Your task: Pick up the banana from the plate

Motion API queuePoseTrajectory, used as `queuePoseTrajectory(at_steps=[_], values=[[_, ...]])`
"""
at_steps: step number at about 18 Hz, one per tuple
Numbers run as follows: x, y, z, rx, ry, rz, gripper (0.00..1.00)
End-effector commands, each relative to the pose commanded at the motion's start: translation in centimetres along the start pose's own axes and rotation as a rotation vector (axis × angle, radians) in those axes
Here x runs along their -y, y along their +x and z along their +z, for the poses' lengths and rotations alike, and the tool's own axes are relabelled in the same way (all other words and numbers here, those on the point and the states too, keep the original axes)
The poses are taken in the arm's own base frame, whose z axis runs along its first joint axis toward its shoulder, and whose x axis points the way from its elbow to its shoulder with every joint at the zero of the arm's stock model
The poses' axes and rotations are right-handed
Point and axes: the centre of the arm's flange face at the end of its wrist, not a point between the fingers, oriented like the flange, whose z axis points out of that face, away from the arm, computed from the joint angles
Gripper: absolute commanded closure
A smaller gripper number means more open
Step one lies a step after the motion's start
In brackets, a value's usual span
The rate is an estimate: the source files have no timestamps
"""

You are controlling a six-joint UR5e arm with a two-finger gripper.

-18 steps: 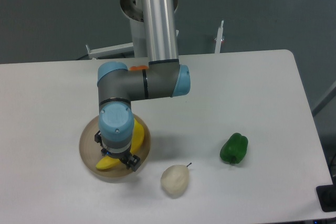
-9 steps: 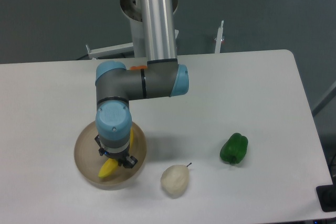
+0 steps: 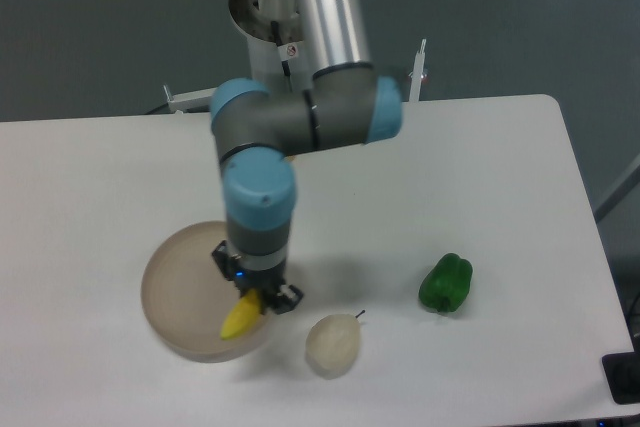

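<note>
Gripper [image 3: 254, 292] clamped on the banana [image 3: 240, 319], smooth bright yellow, curved, its lower end poking out below the fingers over the right rim of the plate [image 3: 178, 292], a round matte beige shallow dish. Pale lumpy pear [image 3: 332, 344] sits just right of the plate; glossy green pepper [image 3: 445, 283] further right on the white table [image 3: 480, 187]

I see banana [image 3: 240, 319] over plate [image 3: 175, 287] right edge; pear [image 3: 332, 345] right of plate; green pepper [image 3: 445, 283] farther right.

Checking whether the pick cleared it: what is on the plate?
The plate looks mostly bare. The banana shows over its right rim under the gripper, which hides the banana's upper part and any contact.
</note>
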Motion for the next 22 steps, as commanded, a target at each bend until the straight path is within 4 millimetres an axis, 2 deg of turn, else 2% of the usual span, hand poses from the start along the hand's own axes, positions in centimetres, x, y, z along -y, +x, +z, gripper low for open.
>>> queuePoseTrajectory(at_steps=[2, 3, 7, 11, 14, 17, 18, 22], values=[[-2.7, -2.7, -1.5, -0.010, -0.022, -0.013, 1.00], [-3.9, -3.9, -1.6, -0.016, -0.030, -0.007, 1.00], [-10.0, -8.9, -1.6, -0.006, -0.075, 0.010, 1.00], [-14.7, -13.1, -2.3, 0.012, -0.090, 0.059, 1.00], [-17.7, -16.9, -1.3, 0.006, -0.098, 0.135, 1.00], [-19.8, -18.3, -0.5, -0.005, -0.114, 0.213, 1.00], [-20.2, -18.6, 0.0, -0.012, -0.141, 0.251, 0.99], [-20.8, -19.2, -0.4, -0.006, -0.133, 0.266, 1.00]])
